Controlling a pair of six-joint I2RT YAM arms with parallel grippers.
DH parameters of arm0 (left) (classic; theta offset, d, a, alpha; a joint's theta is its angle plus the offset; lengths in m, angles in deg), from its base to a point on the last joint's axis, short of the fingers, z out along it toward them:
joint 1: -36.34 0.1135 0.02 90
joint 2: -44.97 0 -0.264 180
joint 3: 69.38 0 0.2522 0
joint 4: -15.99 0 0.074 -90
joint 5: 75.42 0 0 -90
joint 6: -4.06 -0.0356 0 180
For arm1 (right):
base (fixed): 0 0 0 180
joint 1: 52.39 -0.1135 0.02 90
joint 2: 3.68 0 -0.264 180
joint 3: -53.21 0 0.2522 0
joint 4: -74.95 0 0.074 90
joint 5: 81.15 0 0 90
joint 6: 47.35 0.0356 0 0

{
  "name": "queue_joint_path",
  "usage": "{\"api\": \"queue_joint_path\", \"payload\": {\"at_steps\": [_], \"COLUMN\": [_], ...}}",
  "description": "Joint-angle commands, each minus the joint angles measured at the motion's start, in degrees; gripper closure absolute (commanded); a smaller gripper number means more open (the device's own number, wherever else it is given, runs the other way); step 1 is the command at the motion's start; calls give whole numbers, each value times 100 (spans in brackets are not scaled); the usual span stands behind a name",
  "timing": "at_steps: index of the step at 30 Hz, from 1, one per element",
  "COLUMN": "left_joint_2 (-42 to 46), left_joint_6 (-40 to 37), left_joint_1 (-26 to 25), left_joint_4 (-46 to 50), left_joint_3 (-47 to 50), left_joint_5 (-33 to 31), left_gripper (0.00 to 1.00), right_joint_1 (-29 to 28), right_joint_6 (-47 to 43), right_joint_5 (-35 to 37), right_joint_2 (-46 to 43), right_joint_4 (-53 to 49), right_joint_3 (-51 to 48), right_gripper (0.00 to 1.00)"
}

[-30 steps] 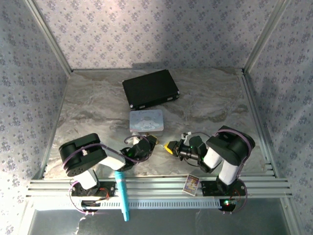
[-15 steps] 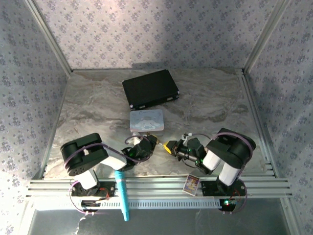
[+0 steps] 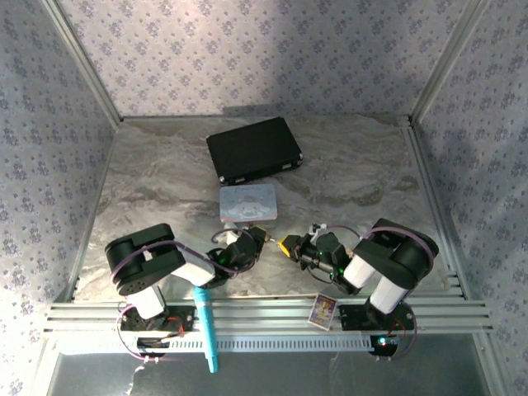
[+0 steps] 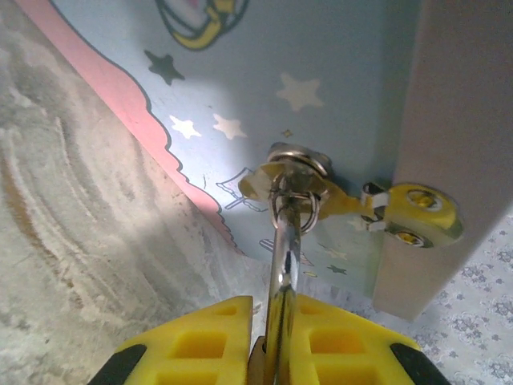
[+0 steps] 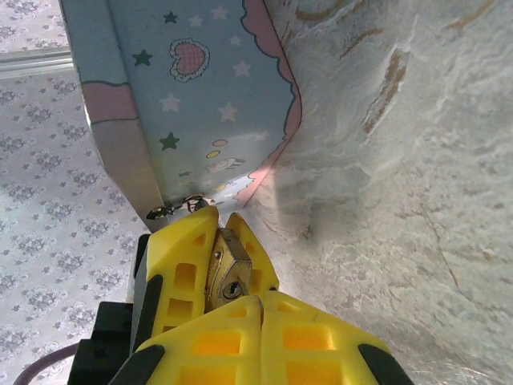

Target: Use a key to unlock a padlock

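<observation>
Because the padlock (image 5: 227,273) is a tiny brass body, hard and smooth-sided, it is judged to be light but apt to twist or slip under a turning load. It is pinched across its flat faces by the left fingers (image 5: 200,241), and its keyhole face is turned toward the right wrist camera and left uncovered, with no key seen in it. It is held just above the tabletop (image 5: 385,160), close beside the edge of the pastel tin (image 5: 200,96). The key (image 4: 280,257), a thin silvery sliver, is clamped between the right fingers (image 4: 236,321), which are pressed onto it from both sides. The padlock's shackle, where a small ring is seen, points toward the tin's starred lid, and which end of the key is gripped cannot be told. From above, the two sets of fingers are seen tip to tip just in front of the tin. The key is judged stiff, very light and slippery, so it is best taken flat across its broad head, with the whole blade left free. The padlock is best taken by the body alone, so that neither the shackle nor the keyhole is blocked. A firm squeeze is thought safe, since neither part is fragile, though the thin blade could bend if it is forced in crooked.
</observation>
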Motion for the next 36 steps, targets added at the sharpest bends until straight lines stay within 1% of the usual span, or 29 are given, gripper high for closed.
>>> {"api": "queue_joint_path", "payload": {"at_steps": [1,5,12,17,23,26,28,31,36], "left_joint_2": [-138,-114,-345,-348,-312,-390,-428,-404,-455], "left_joint_6": [116,117,204,209,188,222,156,109,-5], "left_joint_1": [-60,-57,-72,-119,-140,-180,-180,-181,-197], "left_joint_4": [172,269,-52,-119,-161,-358,-525,-444,-566], "left_joint_3": [-117,-106,-154,-181,-287,-363,-382,-434,-488], "left_joint_5": [158,142,324,301,436,469,474,521,584], "left_gripper": [94,94,94,94,94,95,95,97,100], "right_joint_1": [-6,-5,-25,100,73,24,-27,-63,-115], "right_joint_6": [-60,-83,-225,-290,-279,-274,-265,-247,-244], "right_joint_5": [185,163,291,98,150,35,52,22,-16], "right_joint_2": [-33,-56,-301,-354,-195,-69,-14,86,182], "right_joint_4": [-17,25,-73,-199,-25,49,83,165,204], "right_joint_3": [0,58,29,177,266,432,483,553,652], "right_gripper": [100,100,100,100,100,100,100,100,100]}}
